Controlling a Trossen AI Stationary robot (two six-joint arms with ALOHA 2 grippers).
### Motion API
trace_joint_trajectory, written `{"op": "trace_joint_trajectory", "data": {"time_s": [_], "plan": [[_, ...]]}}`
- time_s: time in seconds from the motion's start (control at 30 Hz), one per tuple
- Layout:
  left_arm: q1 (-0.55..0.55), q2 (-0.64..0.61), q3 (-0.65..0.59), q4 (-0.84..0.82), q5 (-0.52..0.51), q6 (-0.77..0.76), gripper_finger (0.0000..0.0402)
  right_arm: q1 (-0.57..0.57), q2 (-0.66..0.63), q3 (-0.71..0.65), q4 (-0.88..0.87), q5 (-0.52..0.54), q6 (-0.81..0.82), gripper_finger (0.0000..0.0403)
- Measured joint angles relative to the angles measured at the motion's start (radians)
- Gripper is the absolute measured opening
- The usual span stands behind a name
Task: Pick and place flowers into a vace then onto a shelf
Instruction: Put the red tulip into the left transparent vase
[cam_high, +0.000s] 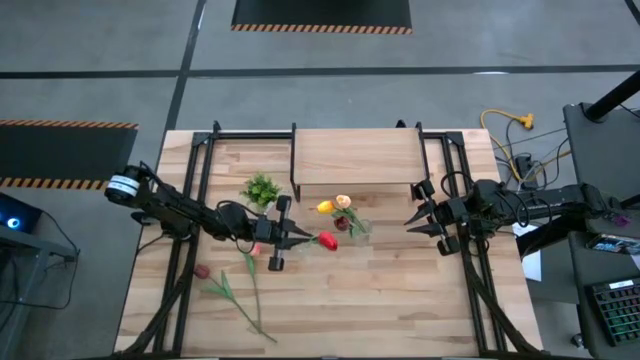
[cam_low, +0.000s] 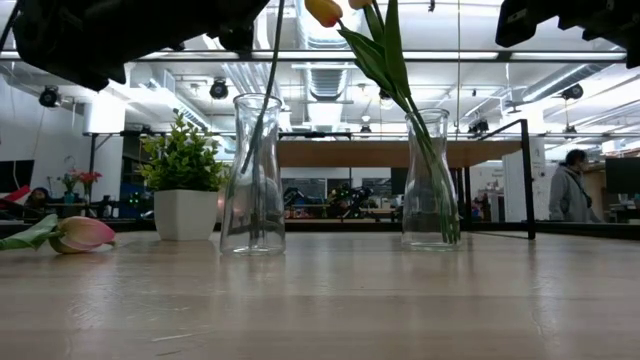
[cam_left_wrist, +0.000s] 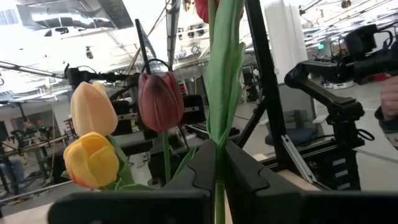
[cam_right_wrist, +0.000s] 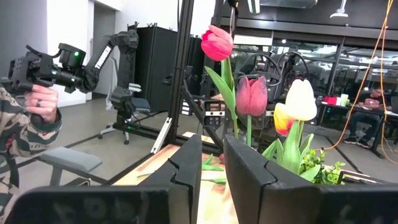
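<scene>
Left hand (cam_high: 297, 238) clamped on red tulip's (cam_high: 327, 240) green stem, held above the near glass vase (cam_low: 253, 172), stem hanging down into its neck. Three tulips, yellow (cam_high: 324, 207), peach (cam_high: 343, 201) and maroon (cam_high: 343, 223), already standing in second vase (cam_low: 431, 180), just in front of shelf (cam_high: 355, 157). One pink and one maroon tulip lying flat on tabletop (cam_high: 380, 300) at the left. Small leafy plant (cam_high: 262, 188) in a white pot beside the vases. Right hand (cam_high: 412, 219) hovering right of the shelf, fingers (cam_right_wrist: 245, 168) slightly apart, holding nothing.

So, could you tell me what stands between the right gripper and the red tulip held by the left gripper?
In the high view, the vase of yellow, peach and maroon tulips.
</scene>
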Motion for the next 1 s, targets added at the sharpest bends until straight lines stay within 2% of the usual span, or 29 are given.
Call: {"op": "trace_joint_trajectory", "data": {"time_s": [1.0], "plan": [[0.0,0.001,-0.006,-0.054,0.002,0.0,0.001,0.0,0.0,0.0,-0.002,0.0,0.0,0.0057]]}}
